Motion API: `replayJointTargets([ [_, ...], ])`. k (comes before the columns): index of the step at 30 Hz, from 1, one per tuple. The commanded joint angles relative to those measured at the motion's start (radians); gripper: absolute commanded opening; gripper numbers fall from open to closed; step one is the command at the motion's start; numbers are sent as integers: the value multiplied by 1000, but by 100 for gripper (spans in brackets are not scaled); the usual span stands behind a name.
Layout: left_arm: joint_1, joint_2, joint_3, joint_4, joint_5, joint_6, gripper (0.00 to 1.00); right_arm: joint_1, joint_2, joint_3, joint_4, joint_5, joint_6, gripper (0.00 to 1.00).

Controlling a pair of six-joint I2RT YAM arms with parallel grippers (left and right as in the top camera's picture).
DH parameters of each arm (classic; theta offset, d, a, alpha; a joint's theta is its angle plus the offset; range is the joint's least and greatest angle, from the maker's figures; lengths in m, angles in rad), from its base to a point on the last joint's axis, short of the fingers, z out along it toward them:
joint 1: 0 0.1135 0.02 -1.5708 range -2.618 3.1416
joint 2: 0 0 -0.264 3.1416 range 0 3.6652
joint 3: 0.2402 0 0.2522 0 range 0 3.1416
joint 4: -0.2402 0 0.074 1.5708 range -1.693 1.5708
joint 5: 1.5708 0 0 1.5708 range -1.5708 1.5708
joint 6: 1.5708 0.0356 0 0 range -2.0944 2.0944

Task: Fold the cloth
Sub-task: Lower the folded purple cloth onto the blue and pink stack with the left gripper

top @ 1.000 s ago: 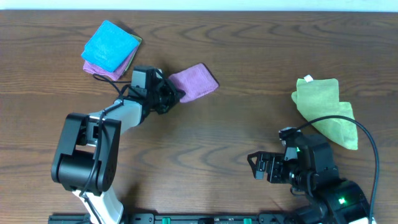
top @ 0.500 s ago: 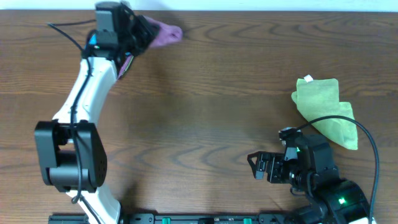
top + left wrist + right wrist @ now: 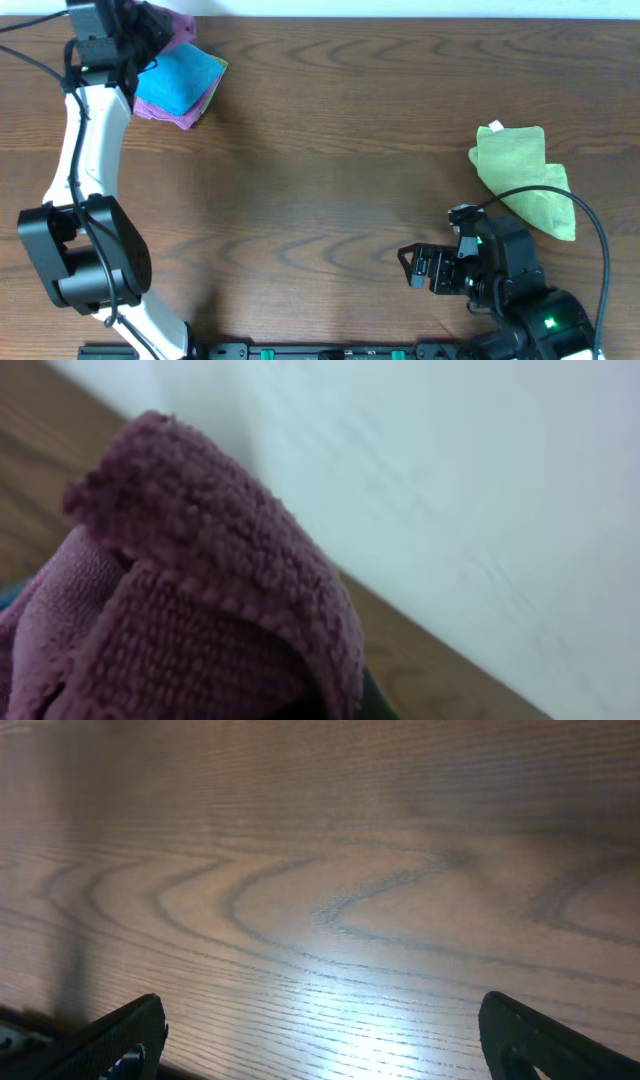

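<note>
The left gripper [image 3: 148, 28] has its jaws clamped on the bunched purple cloth [image 3: 173, 22], lifted just behind the blue cloth [image 3: 180, 75] by the far edge of the bench [image 3: 330, 150], so letting go here could drop it over that edge or leave it crumpled, while the right gripper [image 3: 410, 266] has its jaws wide apart, empty.

left arm [image 3: 88, 135] white links, black joints; right arm [image 3: 508, 266] black, green lights.

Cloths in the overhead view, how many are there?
4. A purple cloth held by the left gripper, far left; a blue cloth beside it; another purple one under the blue; a green cloth at right. The stack may hide more.
</note>
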Motion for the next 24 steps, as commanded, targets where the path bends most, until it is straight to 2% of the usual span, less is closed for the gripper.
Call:
replayJointTargets([
  [1, 4, -2, 24, 23, -32, 53, 6, -7, -4, -7, -1, -5, 14, 99],
  [15, 4, 124, 32, 56, -4, 89, 6, -7, -4, -7, -1, -5, 14, 99],
  [21, 5, 140, 32, -27, -9, 108, 6, -7, -4, -7, -1, -5, 14, 99],
  [24, 5, 140, 32, -79, -8, 108, 12, -7, -4, -7, -1, -5, 14, 99],
])
